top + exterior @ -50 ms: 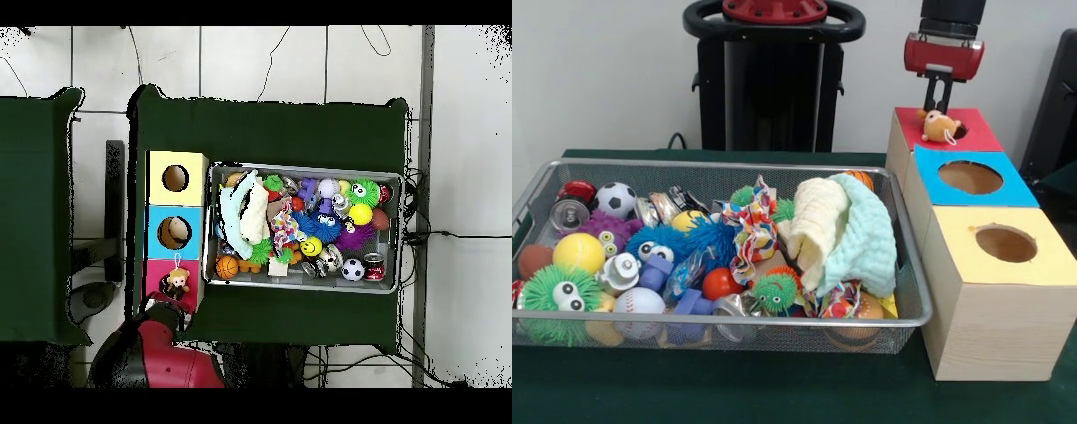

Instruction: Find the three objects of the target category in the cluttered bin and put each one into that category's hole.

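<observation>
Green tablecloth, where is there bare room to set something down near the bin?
Free: the tablecloth strip in front of the bin, and the yellow box top around its hole. Crowded: the bin itself, packed with toys, and the red box, where a plush toy sits.

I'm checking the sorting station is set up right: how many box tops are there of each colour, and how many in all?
Red box top: 1, with a small stuffed toy sitting at its hole, under the gripper.
Blue box top: 1.
Yellow box top: 1.
Total: 3 box tops, each with one round hole.
</observation>
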Tool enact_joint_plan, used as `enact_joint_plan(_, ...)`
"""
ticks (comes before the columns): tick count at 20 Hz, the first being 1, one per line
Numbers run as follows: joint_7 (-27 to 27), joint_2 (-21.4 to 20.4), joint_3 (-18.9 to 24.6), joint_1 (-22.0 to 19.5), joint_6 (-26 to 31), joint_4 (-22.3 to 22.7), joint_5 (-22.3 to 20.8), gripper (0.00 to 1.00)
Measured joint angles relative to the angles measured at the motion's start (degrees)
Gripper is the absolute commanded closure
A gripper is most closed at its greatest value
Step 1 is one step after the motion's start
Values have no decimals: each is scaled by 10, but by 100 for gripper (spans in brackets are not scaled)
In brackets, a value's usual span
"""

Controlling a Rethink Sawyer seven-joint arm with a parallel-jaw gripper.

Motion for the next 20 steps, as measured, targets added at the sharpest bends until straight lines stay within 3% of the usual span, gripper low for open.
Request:
enact_joint_plan(6,0,0,5,-8,0,2,-2,100)
enact_joint_plan(14,0,-4,54,-62,-1,15,-18,100)
enact_joint_plan(20,0,-6,63,-69,-11,23,-18,100)
